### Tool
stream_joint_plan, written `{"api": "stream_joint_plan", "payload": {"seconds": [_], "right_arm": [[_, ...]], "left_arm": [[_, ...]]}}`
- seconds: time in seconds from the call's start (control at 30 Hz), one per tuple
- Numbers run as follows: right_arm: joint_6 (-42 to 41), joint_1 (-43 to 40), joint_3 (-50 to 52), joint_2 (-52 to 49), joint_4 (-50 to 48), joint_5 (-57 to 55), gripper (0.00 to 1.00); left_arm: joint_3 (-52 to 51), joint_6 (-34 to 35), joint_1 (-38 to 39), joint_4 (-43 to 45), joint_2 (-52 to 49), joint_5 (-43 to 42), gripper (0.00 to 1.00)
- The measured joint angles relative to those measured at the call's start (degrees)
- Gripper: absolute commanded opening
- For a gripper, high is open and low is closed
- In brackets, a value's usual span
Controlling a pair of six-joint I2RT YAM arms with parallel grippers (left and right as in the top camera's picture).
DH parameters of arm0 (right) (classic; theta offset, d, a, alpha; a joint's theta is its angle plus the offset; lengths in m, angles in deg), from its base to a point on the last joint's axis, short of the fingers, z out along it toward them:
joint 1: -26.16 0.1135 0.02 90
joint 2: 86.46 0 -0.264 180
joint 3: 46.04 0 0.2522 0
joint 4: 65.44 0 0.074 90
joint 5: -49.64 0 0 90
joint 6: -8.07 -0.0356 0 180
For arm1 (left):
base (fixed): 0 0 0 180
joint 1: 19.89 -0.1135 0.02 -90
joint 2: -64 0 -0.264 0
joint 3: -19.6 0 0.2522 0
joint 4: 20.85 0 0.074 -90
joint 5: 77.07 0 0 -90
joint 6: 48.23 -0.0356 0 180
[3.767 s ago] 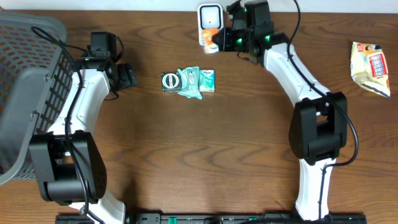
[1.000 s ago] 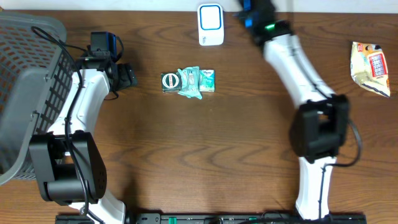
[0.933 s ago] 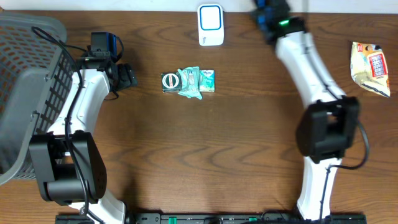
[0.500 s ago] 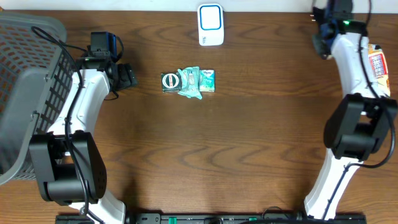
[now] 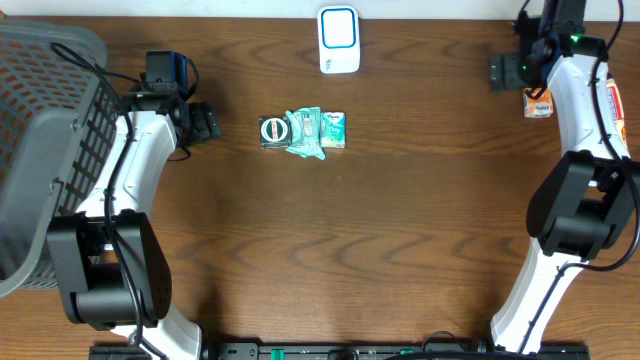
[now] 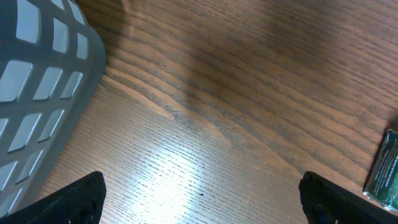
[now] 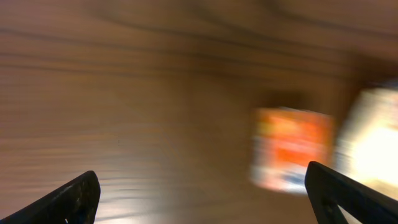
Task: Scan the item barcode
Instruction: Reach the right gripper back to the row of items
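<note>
A small orange and white item [image 5: 538,103] lies on the table at the far right, next to a yellow snack bag [image 5: 611,104]. My right gripper [image 5: 503,71] hangs just left of the item, open and empty. The right wrist view is blurred; the orange item [image 7: 291,148] and the pale bag [image 7: 373,134] show ahead of the open right gripper [image 7: 205,205]. The white and blue scanner [image 5: 338,40] stands at the back centre. Green packets [image 5: 303,131] lie mid-table. My left gripper [image 5: 205,123] is open and empty left of them; its wrist view shows one green packet [image 6: 385,174] at the right edge.
A grey mesh basket [image 5: 40,150] fills the left side of the table, and its wall [image 6: 37,93] is close to the left gripper [image 6: 202,202] in the left wrist view. Bare wood lies between the packets and the right arm.
My right arm swung from the scanner to the far right, then opened. The orange item now lies on the table beside the snack bag. The left arm has not moved.
</note>
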State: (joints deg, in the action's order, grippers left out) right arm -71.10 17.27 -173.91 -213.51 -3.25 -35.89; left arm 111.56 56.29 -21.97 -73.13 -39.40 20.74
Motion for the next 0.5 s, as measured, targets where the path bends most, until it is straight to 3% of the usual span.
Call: {"api": "stream_joint_plan", "payload": {"seconds": [0.27,0.5], "right_arm": [[-8.3,5.9,0.2,0.0,3.4,32.7,0.99],[-10.4,16.1,0.2,0.0,4.5,37.2,0.99]], "left_arm": [[0.0,0.0,0.0,0.0,0.0,0.0,0.98],[0.0,0.0,0.0,0.0,0.0,0.0,0.97]]}}
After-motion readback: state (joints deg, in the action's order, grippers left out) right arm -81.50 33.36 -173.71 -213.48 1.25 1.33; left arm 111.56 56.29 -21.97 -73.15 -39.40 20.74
